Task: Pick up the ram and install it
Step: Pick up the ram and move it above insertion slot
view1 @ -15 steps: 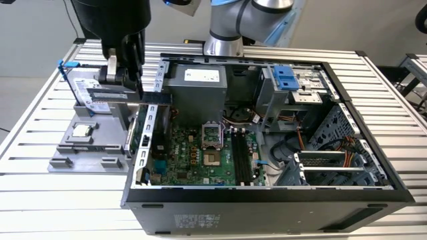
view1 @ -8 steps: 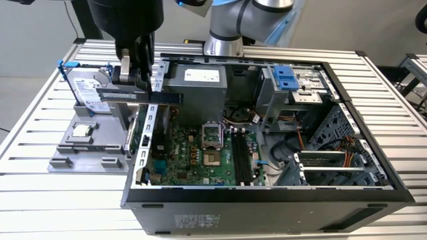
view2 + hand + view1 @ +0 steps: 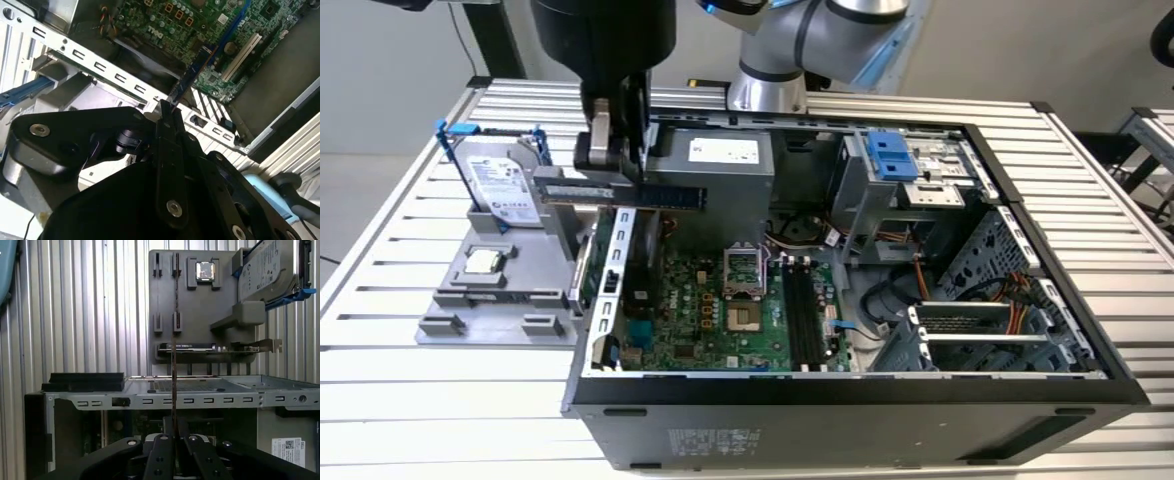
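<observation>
My gripper point(image 3: 616, 168) is shut on the ram point(image 3: 670, 197), a long dark stick held level in the air above the wall of the open computer case point(image 3: 854, 385) on the exterior view's left. In the second wrist view the ram point(image 3: 192, 75) sticks out from the fingertips point(image 3: 169, 114) toward the green motherboard point(image 3: 200, 25). In the first wrist view the ram point(image 3: 175, 340) appears edge-on as a thin line rising from my gripper point(image 3: 175, 437). The black memory slots point(image 3: 802, 312) lie on the motherboard point(image 3: 707, 320), lower and toward the exterior view's right of the ram.
A grey parts holder point(image 3: 487, 295) stands outside the case on the exterior view's left, carrying a silver hard drive point(image 3: 500, 180) with blue brackets and a small square processor chip point(image 3: 483, 262). Inside the case are the power supply point(image 3: 720, 160), a blue drive latch point(image 3: 889, 152) and cables.
</observation>
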Controlling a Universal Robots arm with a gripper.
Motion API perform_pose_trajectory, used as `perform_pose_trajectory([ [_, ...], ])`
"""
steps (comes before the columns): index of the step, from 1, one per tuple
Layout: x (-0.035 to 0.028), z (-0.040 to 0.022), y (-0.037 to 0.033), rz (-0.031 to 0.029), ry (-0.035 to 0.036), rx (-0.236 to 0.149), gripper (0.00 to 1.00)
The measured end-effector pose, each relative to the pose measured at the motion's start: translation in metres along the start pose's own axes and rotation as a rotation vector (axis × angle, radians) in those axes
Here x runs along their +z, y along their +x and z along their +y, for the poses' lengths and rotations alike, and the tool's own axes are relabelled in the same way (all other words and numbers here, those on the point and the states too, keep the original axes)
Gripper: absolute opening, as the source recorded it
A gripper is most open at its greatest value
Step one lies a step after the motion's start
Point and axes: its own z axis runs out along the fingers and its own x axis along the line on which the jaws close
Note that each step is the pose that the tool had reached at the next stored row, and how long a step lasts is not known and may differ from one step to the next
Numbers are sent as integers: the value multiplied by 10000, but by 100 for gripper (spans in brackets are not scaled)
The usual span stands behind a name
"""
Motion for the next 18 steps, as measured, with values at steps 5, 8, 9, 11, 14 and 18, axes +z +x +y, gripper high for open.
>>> perform_pose_trajectory([
  [5,-4,-97,-4,2,-26,3,0],
  [8,-6,-155,-6,2,-39,3,0],
  [9,-7,-176,-7,2,-43,3,0],
  [11,-8,-217,-9,3,-53,4,0],
  [14,-11,-279,-11,3,-69,5,0],
  [18,-13,-351,-14,3,-88,5,0],
])
